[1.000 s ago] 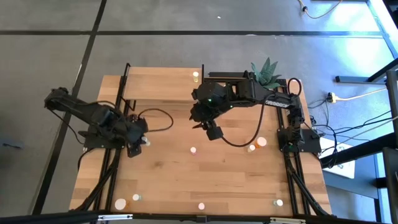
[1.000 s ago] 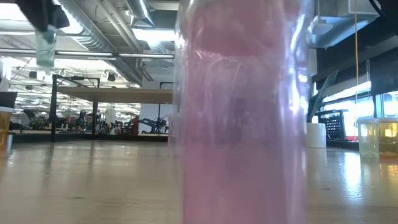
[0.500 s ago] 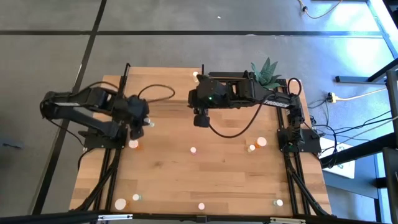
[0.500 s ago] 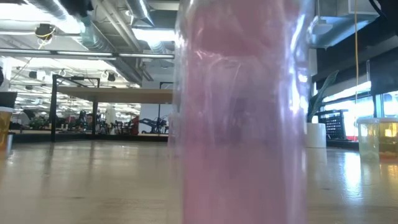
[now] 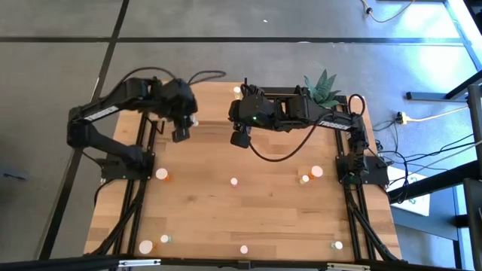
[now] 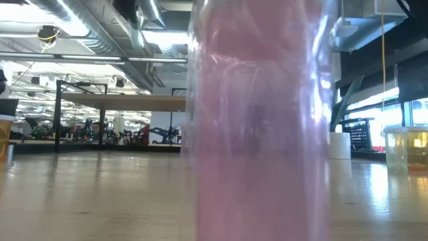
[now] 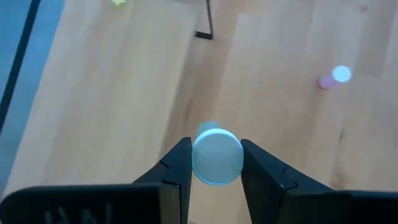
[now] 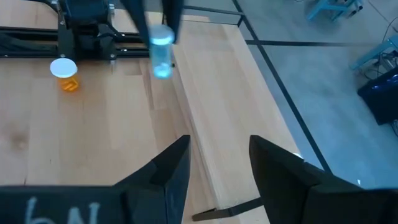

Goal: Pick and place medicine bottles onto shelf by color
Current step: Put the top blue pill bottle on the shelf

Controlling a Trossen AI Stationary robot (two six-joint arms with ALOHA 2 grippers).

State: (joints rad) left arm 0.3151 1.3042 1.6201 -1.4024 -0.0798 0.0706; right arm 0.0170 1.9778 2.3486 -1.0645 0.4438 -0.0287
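Bottle point(image 7: 217, 155) with a white cap and pale blue-green body sits pinched between the left gripper point(image 5: 181, 135)'s fingers point(image 7: 176, 167), held in the air over the shelf point(image 5: 207, 94) at the tabletop point(image 5: 203, 211)'s far edge. The right gripper point(image 8: 219, 163) hovers just beside it over the same shelf, fingers apart with nothing between them. One yellowish bottle point(image 5: 236, 91) stands by the shelf's far right post. On the tabletop lie eight more bottles: an orange one point(image 5: 162, 175), a pink one point(image 5: 234, 181), two point(image 5: 311, 175) near the right arm's base, and four point(image 5: 243, 249) along the near edge. A plant point(image 5: 322, 84) stands at the far right corner.
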